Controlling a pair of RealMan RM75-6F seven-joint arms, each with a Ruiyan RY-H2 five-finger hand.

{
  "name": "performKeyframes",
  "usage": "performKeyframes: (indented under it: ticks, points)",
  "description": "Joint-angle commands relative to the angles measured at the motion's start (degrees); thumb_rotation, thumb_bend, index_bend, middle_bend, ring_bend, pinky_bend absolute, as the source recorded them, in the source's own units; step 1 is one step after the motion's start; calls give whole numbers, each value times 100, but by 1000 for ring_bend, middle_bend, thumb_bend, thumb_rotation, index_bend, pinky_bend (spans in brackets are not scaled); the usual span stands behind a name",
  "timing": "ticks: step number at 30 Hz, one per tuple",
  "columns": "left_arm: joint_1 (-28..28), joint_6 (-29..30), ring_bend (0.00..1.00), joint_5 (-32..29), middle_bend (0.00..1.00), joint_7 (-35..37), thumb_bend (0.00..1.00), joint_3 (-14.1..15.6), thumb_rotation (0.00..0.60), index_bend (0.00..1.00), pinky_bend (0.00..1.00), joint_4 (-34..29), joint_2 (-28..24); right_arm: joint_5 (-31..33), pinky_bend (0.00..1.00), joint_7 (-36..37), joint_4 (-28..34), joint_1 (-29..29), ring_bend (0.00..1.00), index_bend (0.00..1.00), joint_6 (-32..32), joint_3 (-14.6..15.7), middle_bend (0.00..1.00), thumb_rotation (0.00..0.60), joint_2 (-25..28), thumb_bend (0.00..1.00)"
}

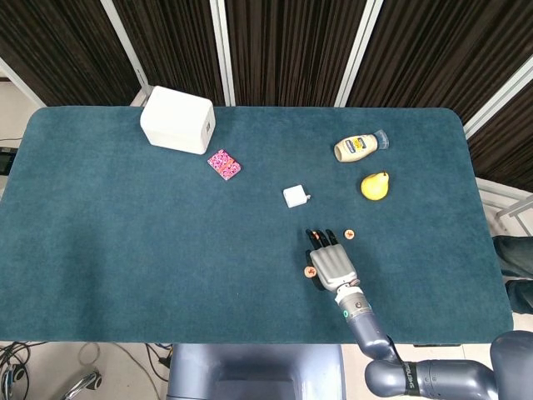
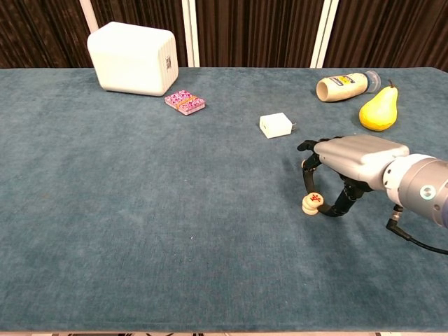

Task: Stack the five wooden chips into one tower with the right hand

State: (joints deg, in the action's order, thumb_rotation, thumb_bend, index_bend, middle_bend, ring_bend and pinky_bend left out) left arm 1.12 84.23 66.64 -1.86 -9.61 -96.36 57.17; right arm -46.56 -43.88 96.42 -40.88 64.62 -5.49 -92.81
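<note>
My right hand (image 1: 331, 262) (image 2: 352, 162) hovers low over the table near its front edge, palm down. A round wooden chip with a red mark (image 2: 314, 201) lies tilted on a low chip pile (image 1: 309, 271) under the hand's left side. The thumb touches the chip's right side, but nothing presses its left side, so the hand does not pinch it. How many chips lie beneath I cannot tell. One more wooden chip (image 1: 350, 234) lies flat just beyond the fingertips to the right. The left hand is out of sight.
A small white block (image 1: 295, 197) (image 2: 276, 125) sits just beyond the hand. A pear (image 1: 375, 186) (image 2: 379, 112) and a lying mayonnaise bottle (image 1: 358, 147) (image 2: 346, 86) are at the far right. A white box (image 1: 177, 119) and a pink card pack (image 1: 223, 163) stand far left.
</note>
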Motion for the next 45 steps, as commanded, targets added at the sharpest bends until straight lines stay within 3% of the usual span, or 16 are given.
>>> performKeyframes:
  ticks: [1, 29, 40, 45]
  points:
    - [2, 2, 0, 9, 0, -10, 94, 4, 600, 0, 68, -5, 2, -3, 0, 10, 1, -1, 0, 492, 2, 1, 0, 600, -8, 393]
    - [-3, 11, 0, -29, 0, -7, 94, -12, 600, 0, 68, 2, 1, 26, 0, -70, 105, -61, 0, 436, 70, -5, 0, 600, 22, 393]
    - [-5, 4, 0, -7, 0, 26, 94, -7, 600, 0, 68, 2, -9, 151, 0, -261, 614, -174, 0, 363, 296, -318, 0, 600, 504, 393]
    - [-9, 18, 0, 3, 0, 9, 95, -1, 600, 0, 68, -8, -4, 227, 0, -255, 439, -344, 0, 328, 116, -494, 0, 600, 652, 393]
